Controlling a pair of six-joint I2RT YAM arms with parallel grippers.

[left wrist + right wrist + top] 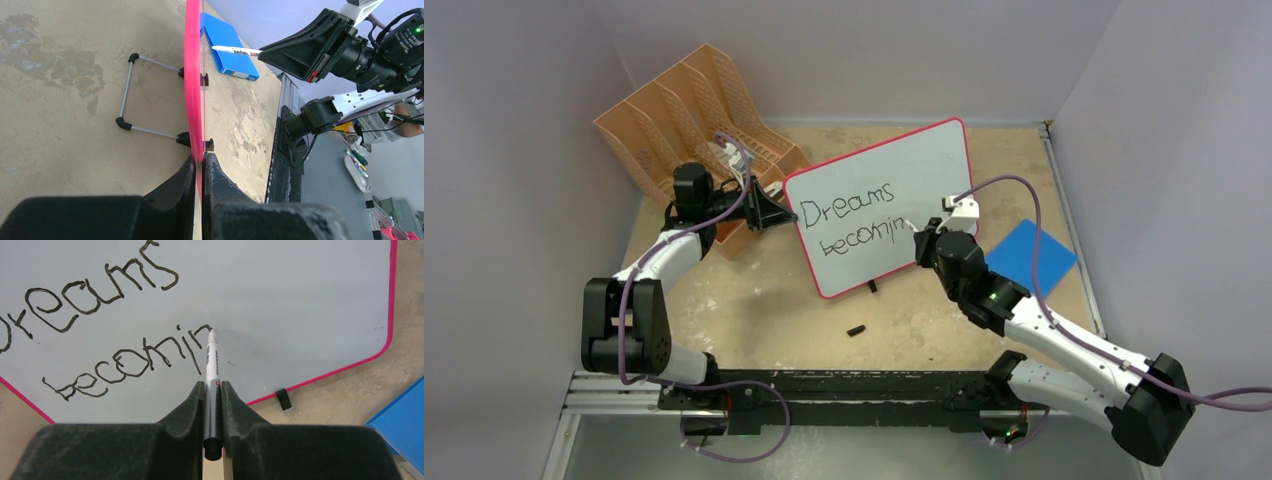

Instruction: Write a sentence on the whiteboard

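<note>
— Nearest the bases?
— Only a small black piece [856, 329] loose on the table [754, 300]; maybe a pen cap, too small to tell.
— Next in, right side?
— Right gripper [213, 386] clenched on a marker [212, 365], tip touching the whiteboard [300, 295] at the tail of the second line.
— Left side?
— Left gripper [202, 159] pinched tight on the board's red-pink frame, at its left edge, apparently steadying it.
— Where exactly, that board?
— Mid-table between the two arms, propped on its wire stand [127, 90]. Blue pad [1030, 258] just beside on the right, orange file rack [694, 110] behind on the left.
— And the sentence [125, 362]?
— "Dreams" complete on top; below, "becomin" and no further.
— So, how far along?
— Well under way, by the look of it. Left to do: at least the closing "g", probably more words underneath. Plenty of bare white for that.
</note>
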